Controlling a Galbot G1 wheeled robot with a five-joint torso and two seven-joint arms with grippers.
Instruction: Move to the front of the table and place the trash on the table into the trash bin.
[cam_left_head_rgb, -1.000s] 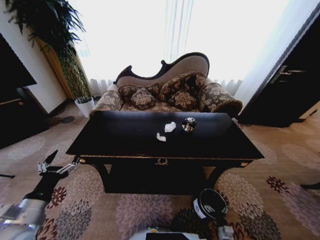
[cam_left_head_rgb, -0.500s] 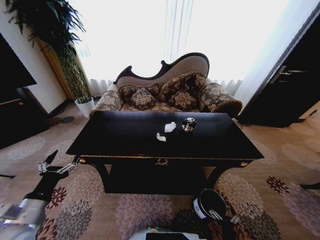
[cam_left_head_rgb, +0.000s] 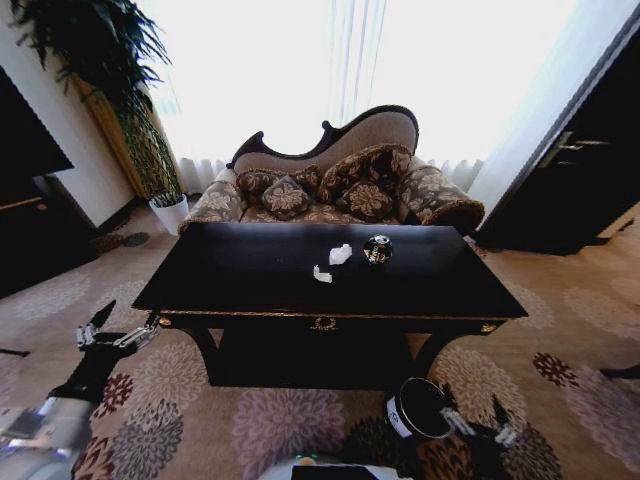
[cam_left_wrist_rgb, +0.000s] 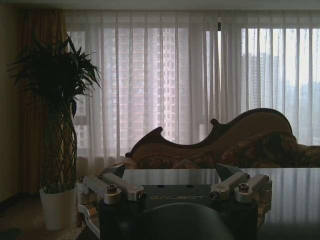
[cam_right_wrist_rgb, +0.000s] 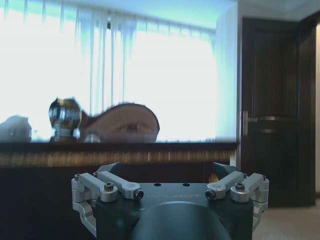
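The glossy black table stands straight ahead with gold trim on its front edge. On its top lie two white paper wads and a dark round piece. The black trash bin sits on the carpet under the table's front right. My right gripper hangs open just right of the bin, below table height. From the right wrist view the round piece and a wad show above the table edge. My left gripper is open, low by the table's left corner.
A patterned sofa stands behind the table against the bright curtained window. A tall potted plant is at the back left, a dark cabinet at the left wall, and dark doors on the right. Flowered carpet surrounds the table.
My right gripper has come up and swung to the right, from the bottom edge below the bin to beside it. The left arm and the table's things have not moved.
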